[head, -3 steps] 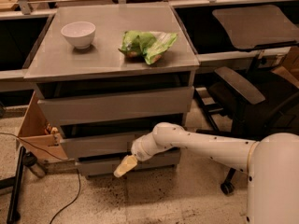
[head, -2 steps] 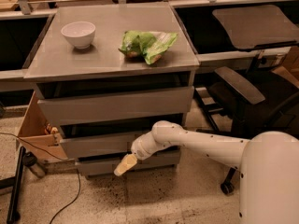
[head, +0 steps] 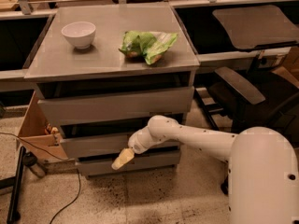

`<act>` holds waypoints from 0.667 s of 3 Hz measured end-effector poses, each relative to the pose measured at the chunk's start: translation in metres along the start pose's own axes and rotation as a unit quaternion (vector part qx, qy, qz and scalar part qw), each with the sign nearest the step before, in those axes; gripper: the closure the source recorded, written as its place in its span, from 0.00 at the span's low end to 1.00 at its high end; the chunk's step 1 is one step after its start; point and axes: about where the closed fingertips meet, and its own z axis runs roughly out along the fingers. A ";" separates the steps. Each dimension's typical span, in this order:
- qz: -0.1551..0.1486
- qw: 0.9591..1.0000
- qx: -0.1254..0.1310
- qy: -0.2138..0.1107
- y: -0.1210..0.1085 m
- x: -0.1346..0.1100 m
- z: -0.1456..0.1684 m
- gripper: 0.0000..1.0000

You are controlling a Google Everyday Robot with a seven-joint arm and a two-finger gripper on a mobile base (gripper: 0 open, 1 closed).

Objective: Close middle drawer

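The grey cabinet (head: 56, 64) fills the middle of the scene, with three drawers one under another. My white arm (head: 201, 139) comes from the right near side and reaches across its lower front. The middle drawer (head: 88, 146) is the shallow one with the low plain panel, under the top drawer (head: 117, 105) that has the taller panel. It stands a little out toward me, with a dark gap above it.

My claw (head: 123, 158) is low and near the centre, just in front of the lower edge of the middle drawer's panel. I cannot tell if it touches the panel, and I cannot tell if the claw is wide or narrow.

I judge the drawer to be stiff and not fragile. It is probably light, because it is shallow, and it should slide on its rails. There is no handle, so there is nothing to grasp. I think the right way is to push flat on the front panel, close to its centre, so the drawer does not turn and jam.

On the cabinet top are a white bowl (head: 78, 34) at the far left and a green bag (head: 147, 45) to the right of it.

Compared with one second ago, my claw is a little higher and my wrist is slightly more to the left. The drawer seems to be in the same place.
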 end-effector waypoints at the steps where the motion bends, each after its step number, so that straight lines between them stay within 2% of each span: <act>1: -0.008 1.000 0.008 -0.004 -0.004 -0.011 0.001 0.00; 2: -0.019 1.000 0.015 -0.012 -0.006 -0.018 0.002 0.00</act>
